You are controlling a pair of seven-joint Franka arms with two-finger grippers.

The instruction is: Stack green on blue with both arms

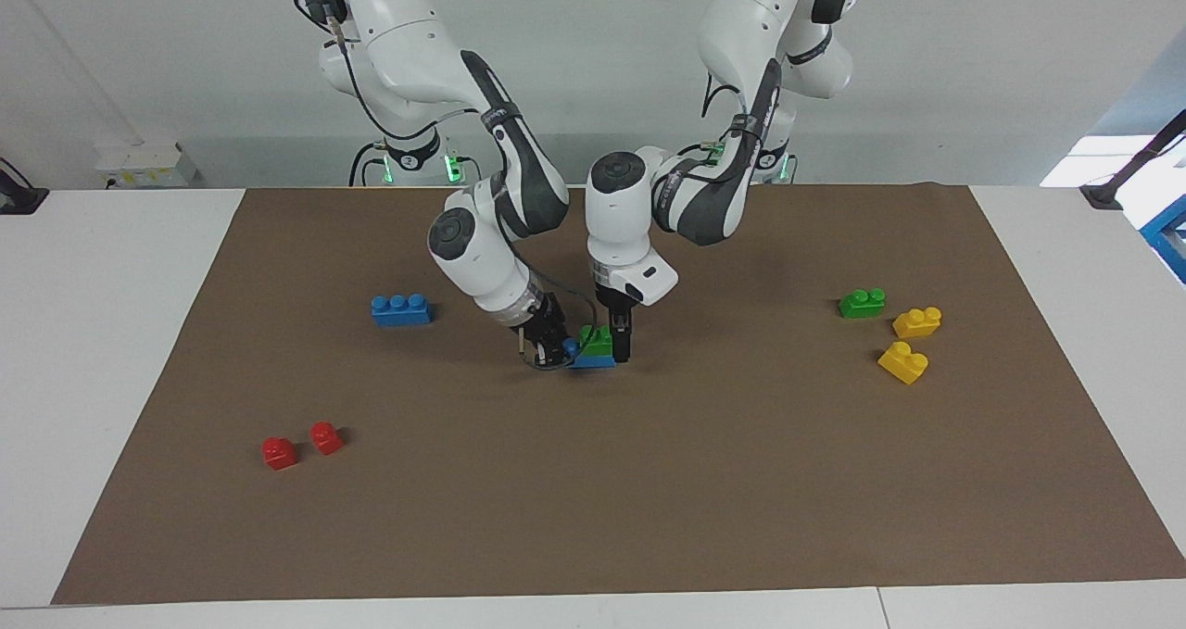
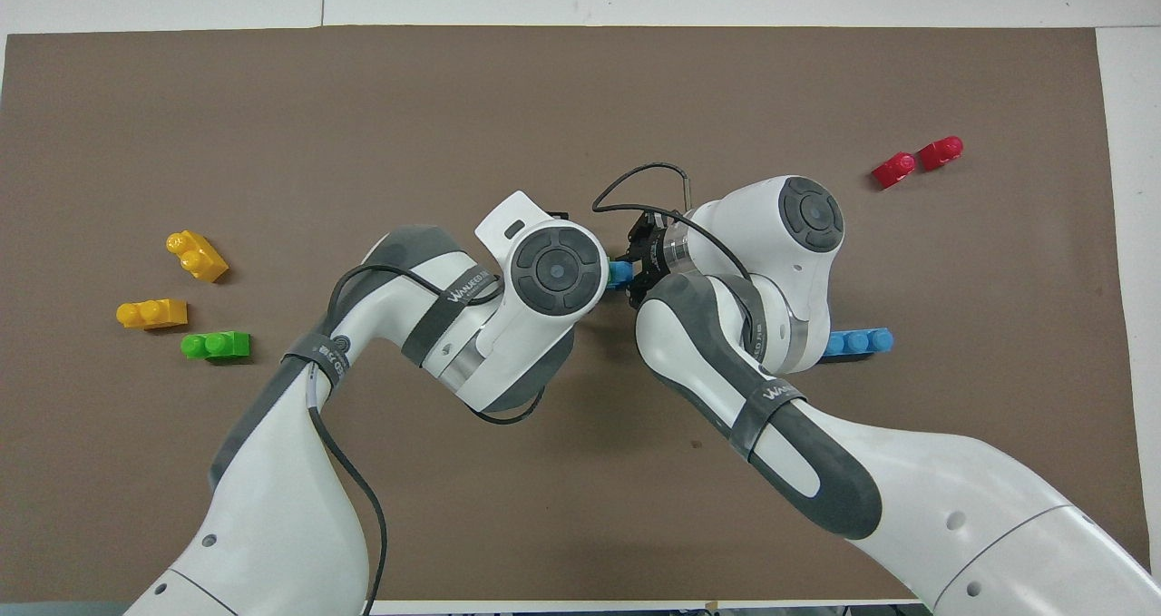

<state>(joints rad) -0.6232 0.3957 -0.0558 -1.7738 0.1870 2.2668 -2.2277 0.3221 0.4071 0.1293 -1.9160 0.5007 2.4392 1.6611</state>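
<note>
- Facing view showed you both grippers meeting at the middle of the brown mat [image 1: 649,481], well away from every edge of the tabletop.
- Your left gripper [image 1: 619,340] pointed straight down with its fingers open by the green brick [image 1: 594,339], which sat on top of the blue brick [image 1: 593,360].
- Your right gripper [image 1: 547,342] came in tilted at the blue brick's end toward the right arm's end of the table, pinching that end; one blue stud showed just beside its fingers.
- The blue brick lay flat on the mat beneath the green one.
- From overhead you saw only a bit of that blue brick [image 2: 620,275] between the two wrists; the green brick on it was hidden under the left arm.
- A second blue brick [image 1: 400,309] lay on the mat toward the right arm's end, well apart from the stack.
- A second green brick [image 1: 862,303] lay toward the left arm's end, with two yellow bricks [image 1: 916,321] [image 1: 903,362] just beside it, nearer that end's edge.
- Two red bricks [image 1: 279,452] [image 1: 326,437] sat side by side toward the corner at the right arm's end, farther from the robots than anything else.
</note>
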